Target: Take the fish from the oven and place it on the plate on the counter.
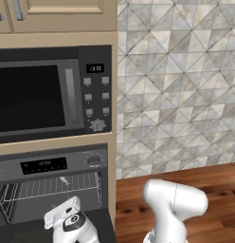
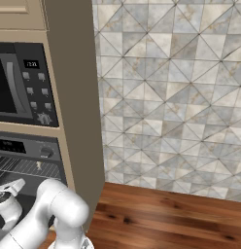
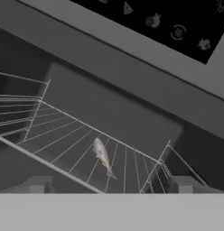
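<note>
The fish (image 3: 102, 157) lay on a wire rack (image 3: 86, 144) inside the oven (image 1: 53, 185), slim and pale, its pointed tail toward the bottom of the hand view and its body set at a slant across the wires. In the left base view it showed as a small beige sliver (image 1: 64, 180) on the rack, toward the middle of the open cavity; in the right base view it was a tiny pale speck (image 2: 38, 166) on the wires. The jaws stood spread wide, 1 fingertip (image 3: 39, 184) at each lower corner of the hand view, with the fish between them but farther in, untouched, and nothing held. The gripper (image 3: 109, 185) pointed into the cavity from in front of the oven, its white hand low before the opening in the left base view. Above the cavity ran the oven's control strip with a digital display (image 1: 43, 165) and a knob (image 1: 94, 161). Over that sat a black microwave (image 1: 53, 92) with a button panel, under beige cabinets (image 1: 58, 14). To the right of the oven column stretched the reddish-brown wooden floor (image 2: 180, 219), backed by a grey patterned tile wall (image 2: 176, 97).
</note>
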